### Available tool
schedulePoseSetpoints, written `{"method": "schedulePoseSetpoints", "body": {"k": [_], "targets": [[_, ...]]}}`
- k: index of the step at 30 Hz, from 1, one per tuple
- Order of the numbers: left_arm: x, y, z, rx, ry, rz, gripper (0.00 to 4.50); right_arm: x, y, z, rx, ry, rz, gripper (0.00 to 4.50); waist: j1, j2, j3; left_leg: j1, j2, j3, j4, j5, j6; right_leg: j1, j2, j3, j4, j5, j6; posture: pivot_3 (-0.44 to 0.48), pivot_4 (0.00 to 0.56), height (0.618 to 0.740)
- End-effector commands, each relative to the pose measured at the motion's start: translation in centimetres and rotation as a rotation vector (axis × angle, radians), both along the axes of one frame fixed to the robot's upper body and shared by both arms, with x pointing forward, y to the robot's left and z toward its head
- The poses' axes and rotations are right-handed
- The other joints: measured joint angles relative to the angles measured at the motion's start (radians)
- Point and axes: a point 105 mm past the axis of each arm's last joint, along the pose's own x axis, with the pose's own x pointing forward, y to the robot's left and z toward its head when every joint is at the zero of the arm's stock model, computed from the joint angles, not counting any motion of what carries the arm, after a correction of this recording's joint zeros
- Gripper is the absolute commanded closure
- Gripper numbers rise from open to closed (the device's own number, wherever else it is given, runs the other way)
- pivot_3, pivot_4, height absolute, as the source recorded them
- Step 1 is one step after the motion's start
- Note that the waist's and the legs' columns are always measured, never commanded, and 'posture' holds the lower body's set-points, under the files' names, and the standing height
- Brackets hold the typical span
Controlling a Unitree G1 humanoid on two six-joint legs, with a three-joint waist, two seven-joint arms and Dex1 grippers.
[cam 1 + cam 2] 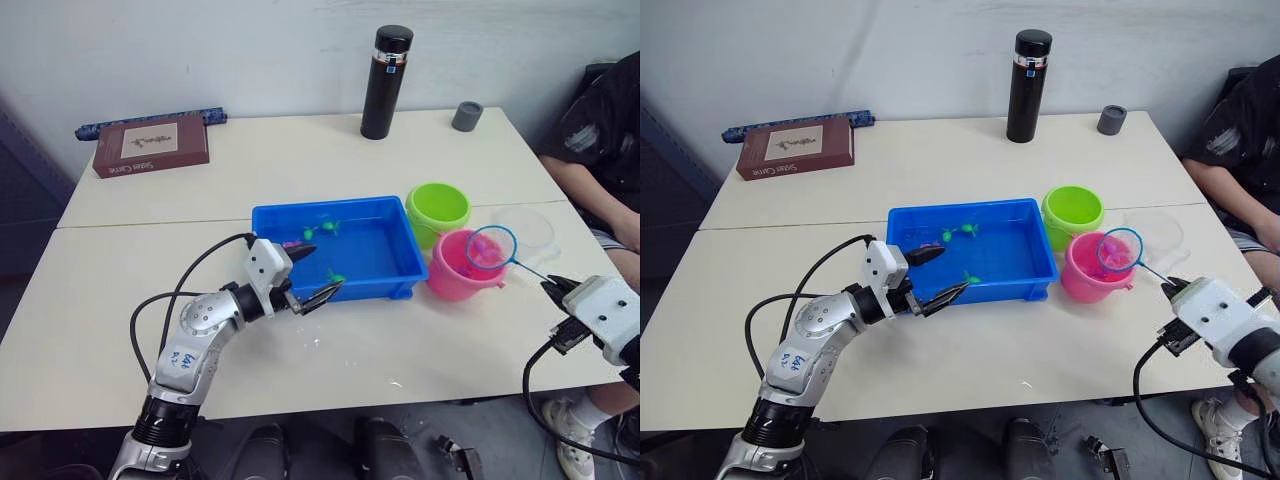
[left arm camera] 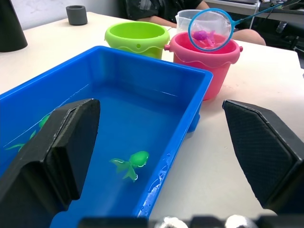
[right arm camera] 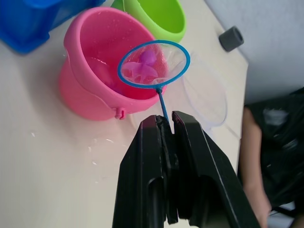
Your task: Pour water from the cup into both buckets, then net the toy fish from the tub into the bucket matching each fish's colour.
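Pink fish (image 3: 145, 66) — tiny, magenta, cradled in small blue-rimmed net (image 3: 153, 64) over pink bucket (image 3: 95, 88), beside lime green bucket (image 1: 438, 208). Net's thin handle pinched between closed fingers of right gripper (image 3: 168, 124). Left gripper (image 1: 310, 272) spread wide at near corner of water-filled blue tub (image 1: 385, 275) — green fish (image 2: 133, 161) inside. Clear cup (image 1: 528, 230) just behind the pink bucket.

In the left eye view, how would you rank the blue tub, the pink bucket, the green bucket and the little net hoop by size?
1. The blue tub, clearly largest.
2. The pink bucket and the green bucket look alike; no ranking between them.
3. The net hoop, smallest.
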Motion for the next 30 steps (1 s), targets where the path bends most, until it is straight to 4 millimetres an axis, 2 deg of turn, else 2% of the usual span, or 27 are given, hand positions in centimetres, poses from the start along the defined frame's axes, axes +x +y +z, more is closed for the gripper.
{"method": "schedulePoseSetpoints", "body": {"k": [1, 6, 10, 18, 22, 30], "targets": [[-0.1, -0.2, 0.8, -0.014, -0.033, -0.008, 0.05, 0.2, -0.2, 0.7, -0.181, -0.073, 0.04, 4.5, 0.001, 0.0, 0.0, 0.0, 0.0, 0.0, 0.0, 0.0, 0.0, 0.0, 0.0, 0.0, 0.0, 0.0, 0.0, 0.0, 0.15, 0.74], [-0.1, -0.1, 0.8, -0.015, -0.036, -0.002, 0.05, 0.6, -0.2, 0.5, -0.427, -0.125, 0.121, 4.5, 0.0, 0.0, 0.0, 0.001, 0.0, 0.001, 0.0, 0.0, 0.0, 0.001, 0.0, 0.0, 0.0, 0.0, 0.0, 0.0, 0.15, 0.74], [-0.2, -0.2, 0.8, -0.017, -0.037, 0.001, 0.05, 0.8, -0.1, 0.2, -0.521, -0.137, 0.172, 4.5, 0.0, 0.0, 0.0, 0.002, 0.0, 0.0, 0.0, 0.0, 0.0, 0.002, 0.0, 0.0, 0.0, 0.0, 0.0, 0.0, 0.15, 0.74], [-0.1, 0.0, 0.8, -0.017, -0.04, 0.01, 0.05, 1.2, 0.4, 0.5, -0.591, -0.187, 0.22, 4.5, -0.001, 0.0, 0.0, 0.004, 0.0, 0.0, 0.0, 0.0, 0.0, 0.006, 0.0, 0.0, -0.001, 0.0, 0.0, 0.0, 0.15, 0.74], [-0.1, -0.1, 0.8, -0.018, -0.042, 0.011, 0.05, 1.3, 1.1, 0.3, -0.704, -0.191, 0.291, 4.5, -0.001, 0.0, 0.0, 0.004, 0.0, 0.0, 0.0, 0.0, 0.0, 0.007, 0.0, 0.0, -0.001, 0.0, 0.0, 0.0, 0.15, 0.74], [-0.2, 0.0, 0.8, -0.017, -0.042, 0.012, 0.05, 1.7, 0.8, 0.9, -0.678, -0.219, 0.262, 4.5, -0.001, 0.0, 0.0, 0.005, 0.0, -0.001, 0.001, 0.0, 0.0, 0.008, 0.0, 0.0, -0.002, 0.0, 0.0, 0.0, 0.15, 0.74]]}}
